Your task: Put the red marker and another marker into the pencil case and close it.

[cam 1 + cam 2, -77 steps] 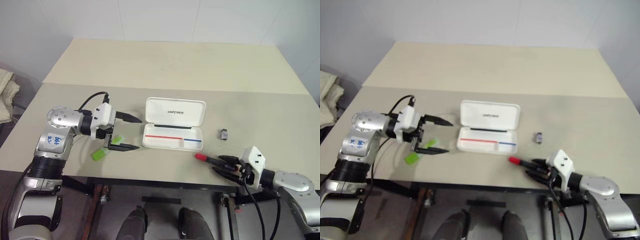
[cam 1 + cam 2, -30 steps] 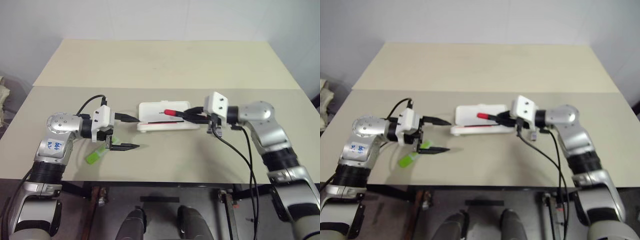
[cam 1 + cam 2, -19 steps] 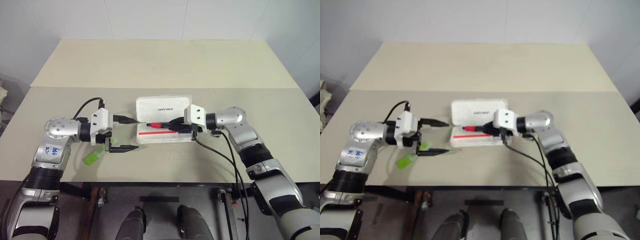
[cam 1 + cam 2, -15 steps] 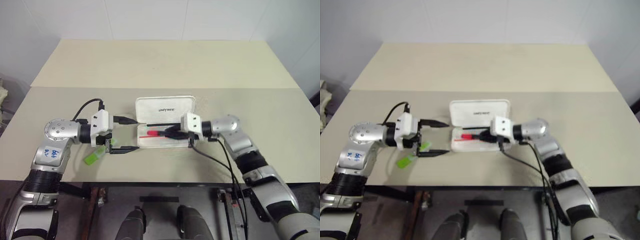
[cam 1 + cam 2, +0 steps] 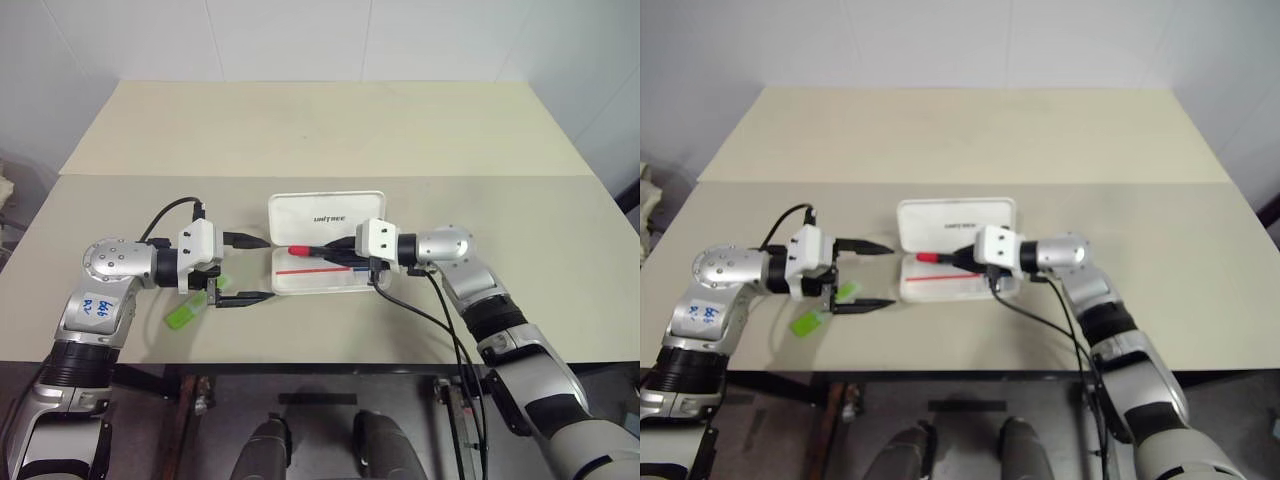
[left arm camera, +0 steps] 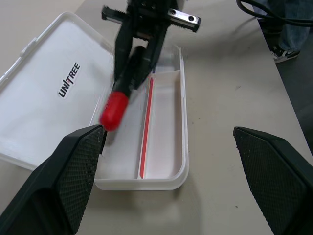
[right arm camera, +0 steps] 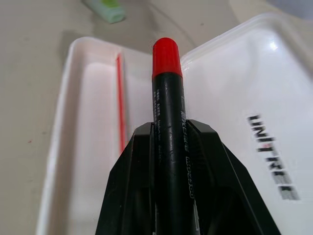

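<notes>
Pale beige tabletop [image 5: 330,140] against a white wall, seen from above over two robot arms. At the middle lies the pencil case [image 5: 325,245], a white hard-plastic box lying open, its lid with dark UNITREE lettering folded back away from the robot and a red and blue stripe along the tray. The right gripper [image 5: 340,250] reaches in from the right, its two black fingers pressed together on the black barrel of the red marker [image 5: 312,250]; the red cap sticks out past the fingertips, over the tray and close to the hinge line. A few seconds ago this gripper held the same marker near the table's front edge, well to the right of the case; since then it has carried it across, and over the last moments moved it towards the hinge line. The marker looks lifted off the tray floor, so the likely next step is to set it down and let go. The left gripper [image 5: 250,268] hovers just beside the case's left end, its fingers spread as wide as they go and holding nothing, unchanged over the last moments. Just behind and below those spread fingers, the light green highlighter [image 5: 190,309] rests on the table, untouched, waiting its turn.
</notes>
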Controlling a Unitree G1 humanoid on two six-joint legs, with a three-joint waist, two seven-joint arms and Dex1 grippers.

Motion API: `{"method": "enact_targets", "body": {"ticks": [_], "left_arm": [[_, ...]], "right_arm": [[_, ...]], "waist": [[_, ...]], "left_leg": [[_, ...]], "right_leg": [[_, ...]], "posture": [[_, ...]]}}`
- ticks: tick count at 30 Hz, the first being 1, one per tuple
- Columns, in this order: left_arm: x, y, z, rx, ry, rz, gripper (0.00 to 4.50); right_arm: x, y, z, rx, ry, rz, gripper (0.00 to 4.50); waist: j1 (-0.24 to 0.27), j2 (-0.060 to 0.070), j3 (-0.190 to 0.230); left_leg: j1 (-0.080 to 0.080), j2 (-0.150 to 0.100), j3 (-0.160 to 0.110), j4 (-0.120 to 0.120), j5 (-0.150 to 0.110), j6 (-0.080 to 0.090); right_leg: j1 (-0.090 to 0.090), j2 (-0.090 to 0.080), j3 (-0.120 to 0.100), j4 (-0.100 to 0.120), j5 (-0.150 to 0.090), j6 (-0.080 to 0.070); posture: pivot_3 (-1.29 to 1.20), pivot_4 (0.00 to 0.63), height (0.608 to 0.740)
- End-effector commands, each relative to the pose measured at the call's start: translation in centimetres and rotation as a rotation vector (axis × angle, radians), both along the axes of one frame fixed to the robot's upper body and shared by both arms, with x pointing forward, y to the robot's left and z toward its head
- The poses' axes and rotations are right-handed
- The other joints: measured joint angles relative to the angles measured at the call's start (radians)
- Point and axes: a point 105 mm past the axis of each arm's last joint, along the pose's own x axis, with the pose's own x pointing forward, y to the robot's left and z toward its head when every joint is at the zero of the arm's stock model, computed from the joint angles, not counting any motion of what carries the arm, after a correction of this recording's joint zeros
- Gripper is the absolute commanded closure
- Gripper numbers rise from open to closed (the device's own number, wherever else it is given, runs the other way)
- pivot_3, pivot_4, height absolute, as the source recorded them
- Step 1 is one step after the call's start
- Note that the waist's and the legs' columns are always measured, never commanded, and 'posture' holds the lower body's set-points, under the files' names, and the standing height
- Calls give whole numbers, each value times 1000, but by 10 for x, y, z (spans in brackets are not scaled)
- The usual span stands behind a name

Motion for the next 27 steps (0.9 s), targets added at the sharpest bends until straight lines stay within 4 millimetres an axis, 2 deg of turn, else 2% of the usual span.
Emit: {"method": "enact_targets", "body": {"ticks": [1,5,10,16,21,24,27], "left_arm": [[-1,4,12,-18,-50,13,0],[0,4,11,-18,-50,14,0],[-1,5,11,-16,-50,19,0],[-1,7,11,-14,-48,23,0],[-1,8,11,-13,-47,28,0],[-2,10,11,-10,-48,34,0],[-3,21,9,-6,-46,78,0]], "right_arm": [[1,0,7,-5,-67,6,3901],[0,-1,-1,-37,-77,13,3901],[-3,-1,-6,-48,-90,22,2172],[-8,2,8,13,-118,48,32],[-28,3,29,140,14,103,32],[-39,-1,34,152,30,105,32],[-59,-13,40,218,122,90,32]], "waist": [[0,0,0],[0,0,0],[0,0,0],[0,0,0],[1,0,0],[2,0,0],[3,0,0]], "left_leg": [[0,0,0,0,0,0],[0,0,1,-2,1,-1],[0,0,1,-2,1,-2],[0,0,1,-2,1,-2],[0,2,0,-3,1,-2],[-1,2,0,-3,1,-2],[0,2,0,-3,1,-2]], "right_leg": [[0,0,0,0,0,0],[-1,0,0,0,0,0],[-2,1,1,0,0,-1],[-2,1,1,1,0,-1],[-2,1,1,0,0,-1],[-3,2,1,0,0,-1],[-3,1,1,0,-1,-1]], "posture": [[0,150,740],[0,150,740],[0,150,740],[0,150,740],[0,150,740],[0,150,740],[0,150,740]]}}
